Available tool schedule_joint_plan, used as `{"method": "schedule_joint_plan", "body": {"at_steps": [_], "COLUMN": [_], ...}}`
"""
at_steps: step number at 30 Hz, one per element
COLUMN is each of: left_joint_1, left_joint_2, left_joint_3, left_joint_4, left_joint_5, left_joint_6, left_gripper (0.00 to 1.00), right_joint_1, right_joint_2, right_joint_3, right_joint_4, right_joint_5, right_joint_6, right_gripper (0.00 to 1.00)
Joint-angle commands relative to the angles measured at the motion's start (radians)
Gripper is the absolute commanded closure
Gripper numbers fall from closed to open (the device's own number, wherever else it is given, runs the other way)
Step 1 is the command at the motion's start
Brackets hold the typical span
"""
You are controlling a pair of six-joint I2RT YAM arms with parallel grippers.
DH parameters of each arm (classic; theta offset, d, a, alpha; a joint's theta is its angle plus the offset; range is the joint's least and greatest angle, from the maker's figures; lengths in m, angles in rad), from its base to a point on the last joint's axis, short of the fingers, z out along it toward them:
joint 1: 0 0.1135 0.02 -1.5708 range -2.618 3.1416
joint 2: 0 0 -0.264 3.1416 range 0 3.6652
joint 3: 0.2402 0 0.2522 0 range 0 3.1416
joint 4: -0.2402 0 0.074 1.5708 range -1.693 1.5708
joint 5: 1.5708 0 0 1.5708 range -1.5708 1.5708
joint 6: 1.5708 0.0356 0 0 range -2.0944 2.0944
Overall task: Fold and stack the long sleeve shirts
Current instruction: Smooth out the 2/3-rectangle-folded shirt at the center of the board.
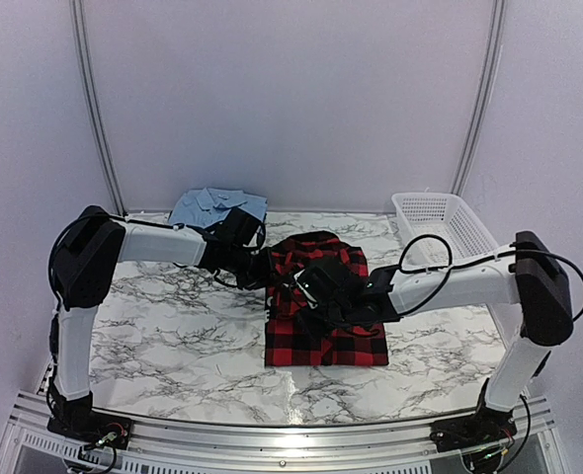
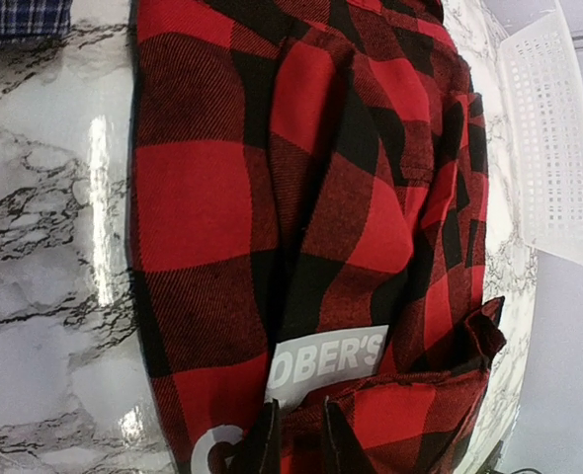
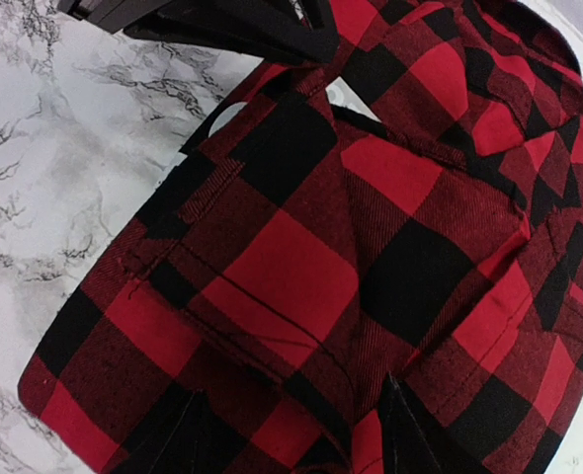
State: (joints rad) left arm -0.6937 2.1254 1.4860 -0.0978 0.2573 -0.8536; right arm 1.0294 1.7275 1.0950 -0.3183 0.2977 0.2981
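The red-and-black plaid shirt lies partly folded at the table's middle, with white block letters showing in the left wrist view. My left gripper is at the shirt's left far edge. Its fingers stand close together with nothing pinched between them. My right gripper is part open, its fingers just over the plaid shirt. The light blue shirt lies folded at the back left. A corner of the dark blue checked shirt shows.
A white mesh basket stands at the back right and also shows in the left wrist view. The marble tabletop lies around the shirt. The left gripper's black body sits just beyond the shirt in the right wrist view.
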Motion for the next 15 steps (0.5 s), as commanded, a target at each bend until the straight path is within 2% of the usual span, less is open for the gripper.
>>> {"method": "schedule_joint_plan", "body": {"at_steps": [1, 7, 15], "left_joint_1": [0.008, 0.013, 0.011], "left_joint_2": [-0.067, -0.143, -0.171], "left_joint_3": [-0.037, -0.133, -0.241], "left_joint_4": [0.015, 0.019, 0.088], "left_joint_5": [-0.027, -0.032, 0.019], "left_joint_6": [-0.004, 0.012, 0.006], "left_gripper": [0.84, 0.82, 0.81], "right_joint_1": [0.000, -0.053, -0.177], "right_joint_2": [0.063, 0.096, 0.087], "right_joint_3": [0.082, 0.121, 0.135], "right_joint_4": [-0.001, -0.013, 0.017], "right_joint_5": [0.080, 0.125, 0.056], "right_joint_6": [-0.054, -0.029, 0.039], "right_gripper": [0.45, 0.45, 0.45]}}
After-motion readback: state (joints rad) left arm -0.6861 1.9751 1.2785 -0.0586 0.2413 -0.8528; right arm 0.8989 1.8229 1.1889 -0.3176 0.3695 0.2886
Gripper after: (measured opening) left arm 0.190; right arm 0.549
